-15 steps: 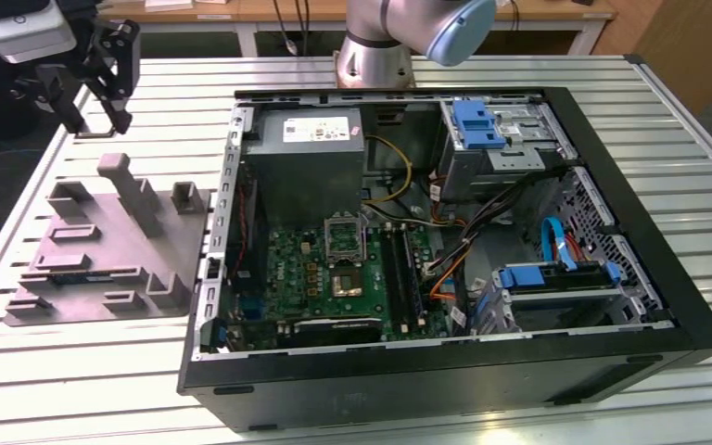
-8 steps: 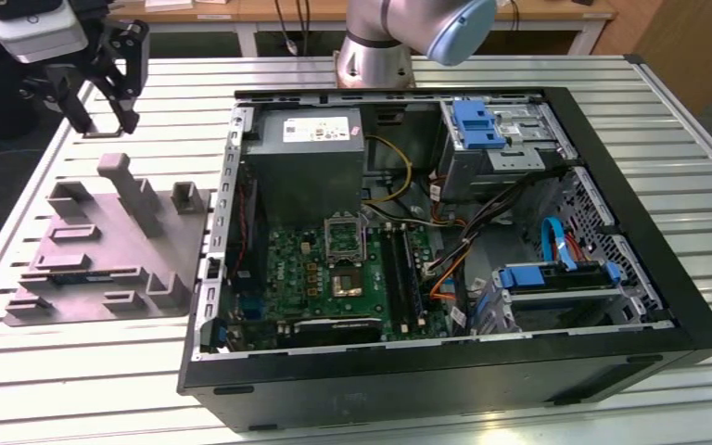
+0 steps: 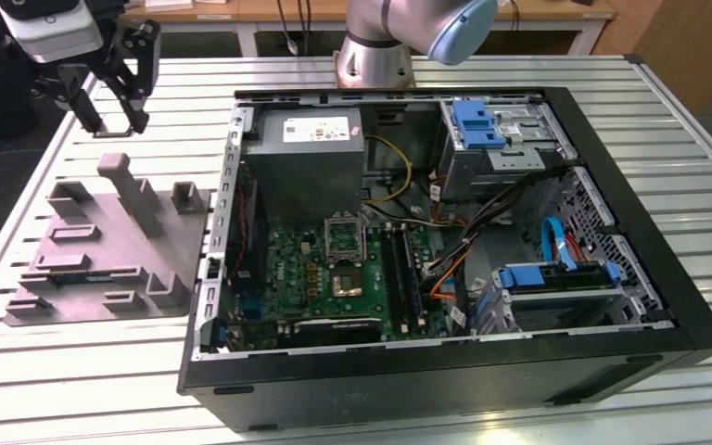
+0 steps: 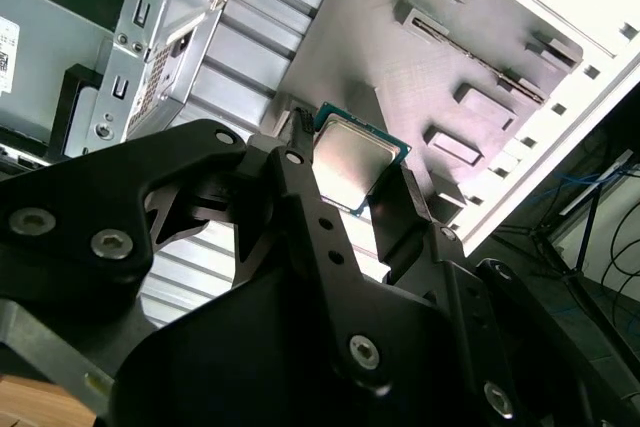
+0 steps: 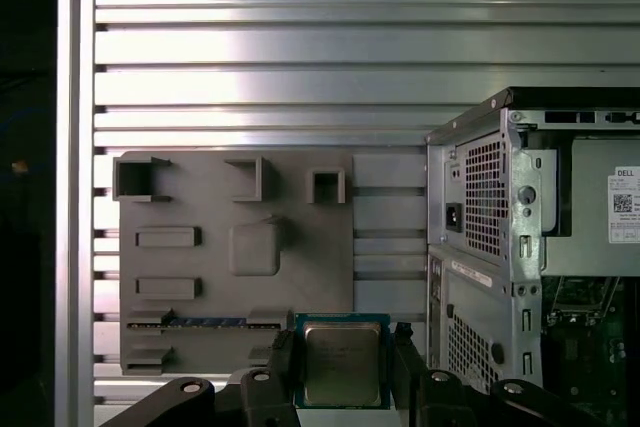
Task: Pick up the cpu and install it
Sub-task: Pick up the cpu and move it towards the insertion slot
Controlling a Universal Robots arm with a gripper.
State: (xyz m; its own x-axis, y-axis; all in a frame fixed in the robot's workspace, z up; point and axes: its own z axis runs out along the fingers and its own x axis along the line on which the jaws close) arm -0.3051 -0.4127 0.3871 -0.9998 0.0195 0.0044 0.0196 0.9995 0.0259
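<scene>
Two opposite edges of the cpu point(image 5: 342, 362) are all I touch. My pincer point(image 3: 115, 119) is clamped on it, and its silvery top faces the cameras in both wrist views. The chip hangs in the air above the table point(image 3: 703, 185), at the exterior view's far left, by the far side of the grey holder point(image 3: 108, 250). I judge the carry to be the step in hand. Doing it well means a grip firm enough that the chip cannot slide, no pressure on its flat faces, and holding it square to the socket point(image 3: 348, 281) inside the open computer case point(image 3: 455, 371). Whether that socket's frame stands open I cannot quite tell.
</scene>
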